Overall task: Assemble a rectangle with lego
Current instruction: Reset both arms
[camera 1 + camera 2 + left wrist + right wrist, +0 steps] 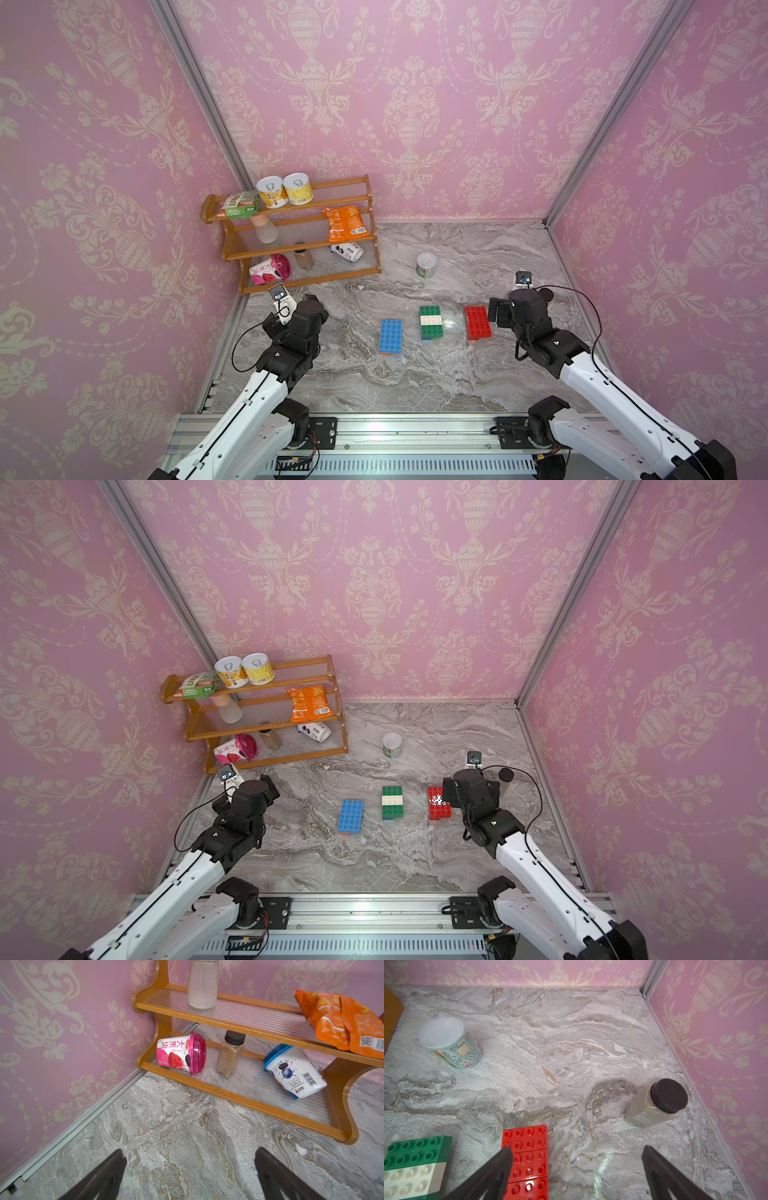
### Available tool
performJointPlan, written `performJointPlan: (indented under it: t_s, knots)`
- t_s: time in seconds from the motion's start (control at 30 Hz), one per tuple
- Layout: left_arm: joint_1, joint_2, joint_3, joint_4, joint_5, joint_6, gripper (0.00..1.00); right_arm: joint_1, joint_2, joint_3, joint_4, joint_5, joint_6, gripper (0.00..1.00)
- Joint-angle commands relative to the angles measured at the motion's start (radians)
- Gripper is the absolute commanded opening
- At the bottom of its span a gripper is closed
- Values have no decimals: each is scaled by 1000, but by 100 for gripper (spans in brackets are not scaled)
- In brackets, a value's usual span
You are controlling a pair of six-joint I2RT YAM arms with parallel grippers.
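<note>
The marbled worktop carries everything. The wooden rack stands ahead of the left fingers, which are spread wide over bare worktop with nothing between them. On the lowest shelf facing them lie a pink cup and a blue-and-white cup, both on their sides, with a small brown jar upright between the two.

The lego sits in three flat slabs, well apart from the left fingers and toward the right arm's side. The blue slab is farthest from the right fingers, the green-and-white slab is between, and the red slab lies just beside them. The right fingers are also spread wide. One tip overlaps the red slab's edge in the wrist view, though I cannot tell whether it touches. The gap between them shows only worktop and part of the red slab.

Ahead of the right fingers stand a white-lidded tin, well apart, and a black-capped bottle, nearer.
</note>
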Motion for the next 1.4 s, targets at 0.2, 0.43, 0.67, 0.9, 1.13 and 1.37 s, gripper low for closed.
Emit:
performJointPlan:
  t_s: [0.2,0.43,0.67,0.9,1.13,1.37]
  knots:
    - [154,61,-167,479,176,355,99,-108,74,-96,418,21,-226,100]
    - [234,220,-229,676,278,403,99,-217,227,-147,628,-127,-198,100]
    - [298,428,-211,819,388,415,99,-298,327,-207,804,-224,-174,100]
    - [310,583,-146,931,472,470,99,-329,450,-228,970,-283,-172,100]
    - [315,750,-116,1061,545,497,99,-355,493,-218,1030,-323,-181,100]
    - [330,822,-83,1060,594,498,99,-383,538,-244,1138,-435,-152,100]
